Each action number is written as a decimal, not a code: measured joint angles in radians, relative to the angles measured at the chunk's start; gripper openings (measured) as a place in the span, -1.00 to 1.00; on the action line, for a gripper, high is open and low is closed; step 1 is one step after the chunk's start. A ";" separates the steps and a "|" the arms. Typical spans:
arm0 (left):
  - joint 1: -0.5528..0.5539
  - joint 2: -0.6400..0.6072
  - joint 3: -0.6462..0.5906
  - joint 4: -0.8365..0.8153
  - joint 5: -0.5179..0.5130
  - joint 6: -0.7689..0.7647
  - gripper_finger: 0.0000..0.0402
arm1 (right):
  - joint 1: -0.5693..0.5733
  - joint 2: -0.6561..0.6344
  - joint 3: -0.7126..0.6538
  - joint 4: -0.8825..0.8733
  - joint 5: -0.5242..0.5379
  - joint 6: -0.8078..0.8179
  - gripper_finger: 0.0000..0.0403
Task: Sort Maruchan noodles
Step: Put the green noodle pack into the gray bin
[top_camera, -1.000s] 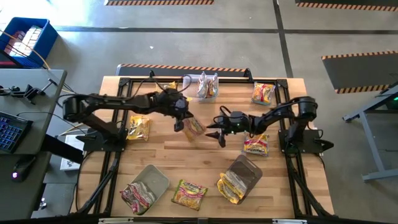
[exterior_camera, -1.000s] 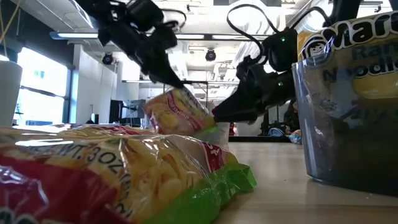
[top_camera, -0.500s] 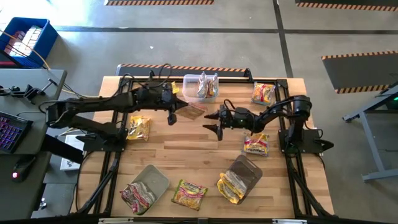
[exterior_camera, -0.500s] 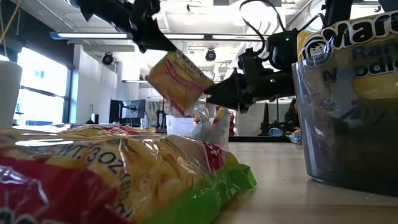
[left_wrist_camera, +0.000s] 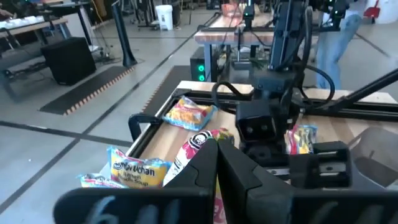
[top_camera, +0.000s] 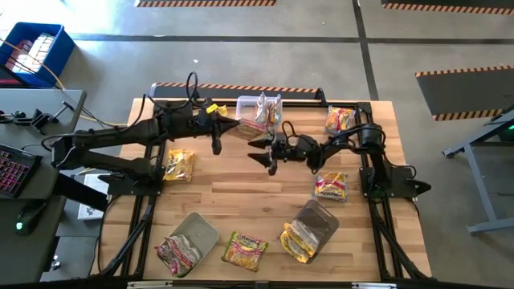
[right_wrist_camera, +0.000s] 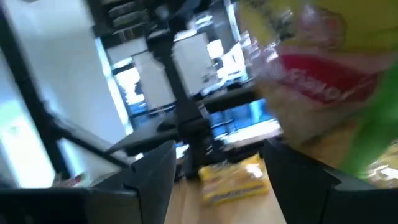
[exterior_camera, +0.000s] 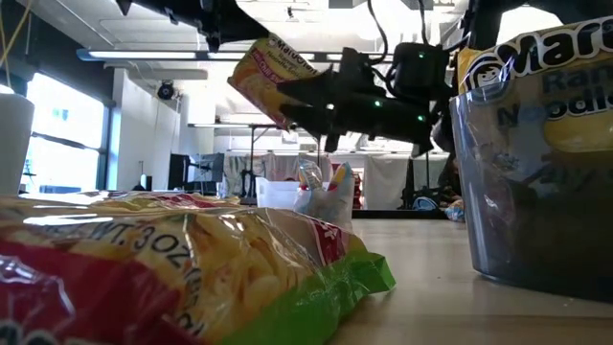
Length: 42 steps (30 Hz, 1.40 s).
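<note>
Holding a yellow-and-pink noodle packet (exterior_camera: pixel 273 72) between its closed fingers, the left gripper (top_camera: pixel 222 127) hangs in the air over the far part of the bench (top_camera: pixel 241 197), just beside a clear tub (top_camera: pixel 259 111) that has packets standing inside. The held packet is tilted, well above the bench surface in the low view. The right gripper (top_camera: pixel 265 152) is close to it, a little nearer to the middle of the bench, with its fingers apart and nothing between them.

The other Maruchan noodles lie spread over the bench: one packet (top_camera: pixel 179 164) on the left side, one (top_camera: pixel 340 120) at the far right corner, one (top_camera: pixel 331 186) on the right side near the right arm's base, and a green-edged one (top_camera: pixel 244 250) at the near edge. A second tub (top_camera: pixel 189 238) at the near left and a third tub (top_camera: pixel 309 229) at the near right each have a packet in them.
</note>
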 joint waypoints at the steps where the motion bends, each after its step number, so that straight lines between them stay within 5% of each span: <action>1: -0.001 -0.003 0.000 -0.001 0.000 0.000 -1.00 | -0.001 0.000 0.006 0.001 0.026 -0.012 0.15; 5: -0.007 -0.016 0.000 -0.002 0.000 0.000 -1.00 | -0.004 0.000 0.004 0.022 0.107 -0.062 0.15; 13: -0.007 -0.050 0.000 0.000 -0.024 0.018 -1.00 | -0.007 0.000 -0.033 0.028 0.104 -0.062 0.15; 29: -0.007 -0.051 0.000 0.044 -0.025 0.019 -1.00 | -0.012 -0.006 0.075 0.040 -0.036 -0.020 0.15; 42: -0.007 -0.055 0.000 0.048 -0.047 0.029 -1.00 | -0.015 -0.008 0.032 0.039 -0.098 -0.051 0.15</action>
